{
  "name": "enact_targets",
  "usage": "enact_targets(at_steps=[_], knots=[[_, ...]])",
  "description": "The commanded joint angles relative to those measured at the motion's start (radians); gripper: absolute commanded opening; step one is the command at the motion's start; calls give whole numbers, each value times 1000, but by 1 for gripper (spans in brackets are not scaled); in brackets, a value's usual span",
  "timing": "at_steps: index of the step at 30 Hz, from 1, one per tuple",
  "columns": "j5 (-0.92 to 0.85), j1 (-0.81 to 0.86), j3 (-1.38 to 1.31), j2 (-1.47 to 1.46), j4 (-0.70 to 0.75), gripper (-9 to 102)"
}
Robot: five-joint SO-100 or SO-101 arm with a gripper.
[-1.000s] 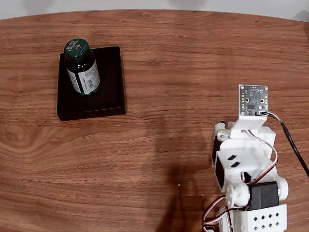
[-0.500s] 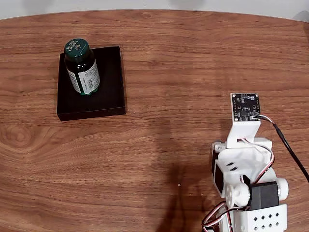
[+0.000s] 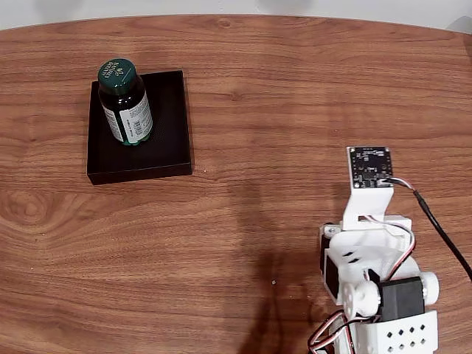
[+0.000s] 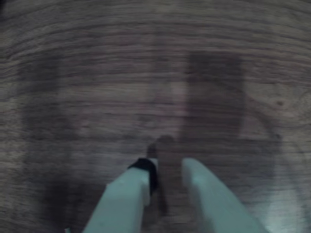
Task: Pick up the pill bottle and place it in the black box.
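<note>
The pill bottle [image 3: 125,103] stands upright inside the black box [image 3: 166,140] at the table's upper left in the fixed view, its dark green cap on top and its white label facing front. My arm [image 3: 369,251] is folded back at the lower right, far from both. In the wrist view my gripper [image 4: 167,164] hangs low over bare wood, shut, with only a thin slit between its pale fingers [image 4: 204,194] and nothing held.
The brown wooden table [image 3: 280,96] stretches wide between the box and the arm. A black cable [image 3: 439,228] runs from the wrist camera board [image 3: 370,167] off to the right edge. The table's curved far edge runs along the top.
The wrist with its camera board has drawn back toward the arm's base and to the left. Bottle and box have not moved.
</note>
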Motion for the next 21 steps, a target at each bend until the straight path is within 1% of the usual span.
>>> enact_targets(at_steps=[1, 5, 12, 14, 21], knots=[[-9, -5, -20, 21, -14, 3], [6, 29, -20, 23, 44, 4], [80, 57, -20, 23, 259, 1], [60, 51, -20, 23, 270, 1], [78, 44, -20, 23, 293, 1]])
